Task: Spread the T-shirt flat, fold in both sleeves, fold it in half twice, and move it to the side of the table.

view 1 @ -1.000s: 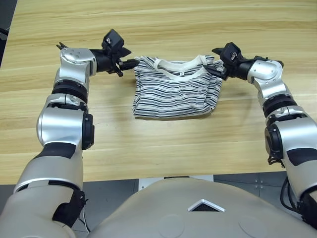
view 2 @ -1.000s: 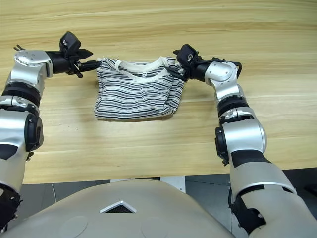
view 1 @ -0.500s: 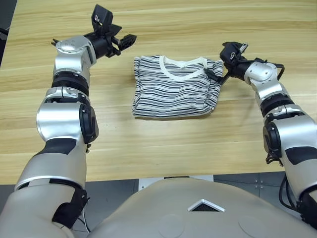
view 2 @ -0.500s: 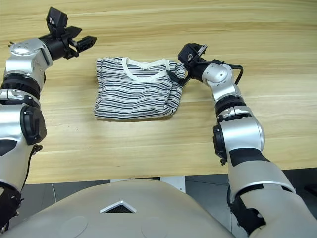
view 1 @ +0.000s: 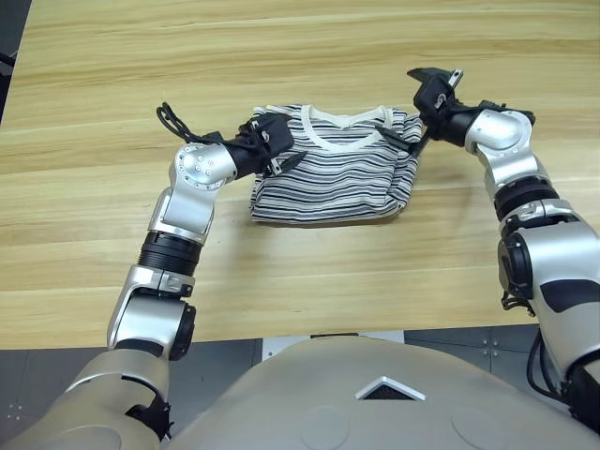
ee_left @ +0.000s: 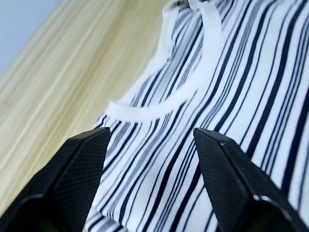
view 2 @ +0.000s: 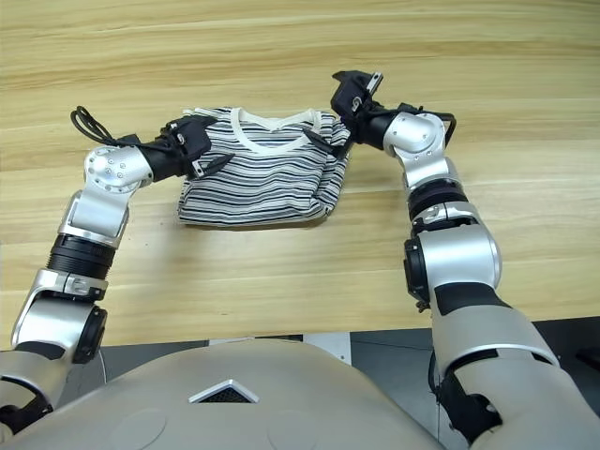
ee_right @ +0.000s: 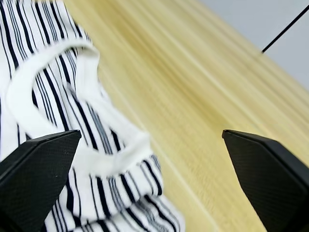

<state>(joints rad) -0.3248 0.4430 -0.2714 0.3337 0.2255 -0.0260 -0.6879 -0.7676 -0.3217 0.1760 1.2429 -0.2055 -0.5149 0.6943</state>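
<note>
T-shirt [view 1: 328, 178] of black-and-white striped cloth with a white neckband lies folded into a compact rectangle on the pale wooden table [view 1: 281, 47], between the two grippers. Its collar end lies under both sets of fingertips. Its folded lower edge lies on the robot's side of both tools.

The head views show the whole bundle and both arms. The left gripper [view 1: 284, 157] is over the shirt's left shoulder area, and the right gripper [view 1: 401, 139] is at its right shoulder corner. They do not show whether either tool touches the cloth.

The wrist views show the fingers. In the left wrist view, the left gripper [ee_left: 150, 133] has its two black fingers partly open, with nothing between them. Striped cloth and the curve of the neckband lie beyond the gap. In the right wrist view, the right gripper [ee_right: 150, 134] is spread wide and holds nothing. Beyond its gap are the layered shirt corner and bare wood.

Half a second ago the left gripper was raised over bare table beyond the shirt's far left corner. It has since swung in over the cloth. The right gripper has barely shifted, and the shirt lies as it did.
</note>
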